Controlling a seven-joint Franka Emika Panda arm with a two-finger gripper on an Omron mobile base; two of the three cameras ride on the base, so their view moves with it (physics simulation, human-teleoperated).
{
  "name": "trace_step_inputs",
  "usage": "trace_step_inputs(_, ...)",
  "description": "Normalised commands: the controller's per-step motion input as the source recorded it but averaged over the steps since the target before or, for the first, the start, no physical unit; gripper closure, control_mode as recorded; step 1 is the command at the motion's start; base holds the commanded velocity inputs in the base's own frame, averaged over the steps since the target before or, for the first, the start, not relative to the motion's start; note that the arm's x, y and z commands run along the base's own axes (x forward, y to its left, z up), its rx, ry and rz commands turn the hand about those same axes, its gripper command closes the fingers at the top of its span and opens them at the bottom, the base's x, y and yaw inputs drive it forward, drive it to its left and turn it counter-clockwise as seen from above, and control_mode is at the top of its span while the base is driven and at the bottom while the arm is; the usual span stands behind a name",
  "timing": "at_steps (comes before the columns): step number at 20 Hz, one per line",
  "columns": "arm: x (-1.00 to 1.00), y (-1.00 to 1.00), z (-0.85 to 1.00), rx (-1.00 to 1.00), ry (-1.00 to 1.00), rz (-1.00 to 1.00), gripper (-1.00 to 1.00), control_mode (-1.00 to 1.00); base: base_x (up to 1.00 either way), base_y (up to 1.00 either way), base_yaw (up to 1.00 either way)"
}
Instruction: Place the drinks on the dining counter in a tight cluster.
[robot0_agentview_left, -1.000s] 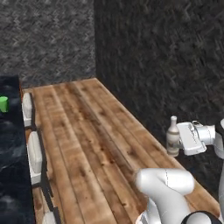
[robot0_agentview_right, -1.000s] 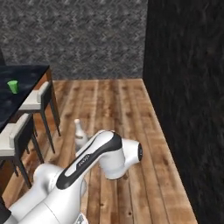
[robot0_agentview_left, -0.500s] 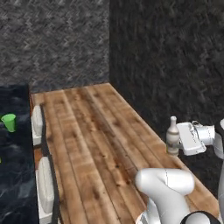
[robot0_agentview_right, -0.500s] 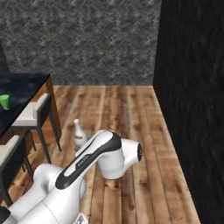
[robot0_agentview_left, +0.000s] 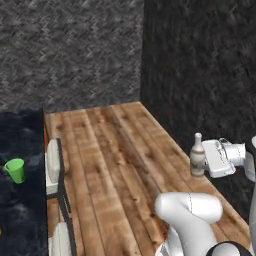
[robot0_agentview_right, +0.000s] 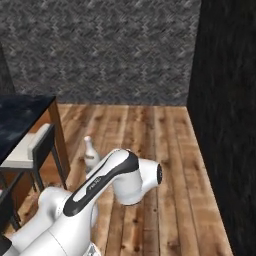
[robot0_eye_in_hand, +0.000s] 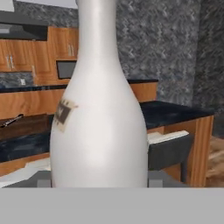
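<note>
Above the wood floor (robot0_agentview_left: 115, 165), your gripper (robot0_agentview_left: 207, 161) is clamped on the tan bottle (robot0_agentview_left: 197, 155), held upright. Off left you see the dining counter (robot0_agentview_left: 20, 200) carrying a green cup (robot0_agentview_left: 16, 170).

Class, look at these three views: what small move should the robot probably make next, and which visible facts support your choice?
Probably keep carrying the tan bottle toward the dining counter. The claw holds the bottle upright above the wooden floor, while the counter, with a green cup on it, lies well off to the left, so the bottle is not yet over the top.
</note>
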Motion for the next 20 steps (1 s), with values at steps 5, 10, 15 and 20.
trace_step_inputs(5, 0.00, 0.00, 0.00, 0.00, 0.00, 0.00, 1.00, 1.00, 0.77, 0.01, 0.33)
trace_step_inputs(10, 0.00, 0.00, 0.00, 0.00, 0.00, 0.00, 1.00, 1.00, 0.61, 0.00, 0.53)
trace_step_inputs(15, 0.00, 0.00, 0.00, 0.00, 0.00, 0.00, 1.00, 1.00, 0.64, 0.00, 0.43)
trace_step_inputs(20, 0.00, 0.00, 0.00, 0.00, 0.00, 0.00, 1.00, 1.00, 0.69, 0.00, 0.36)
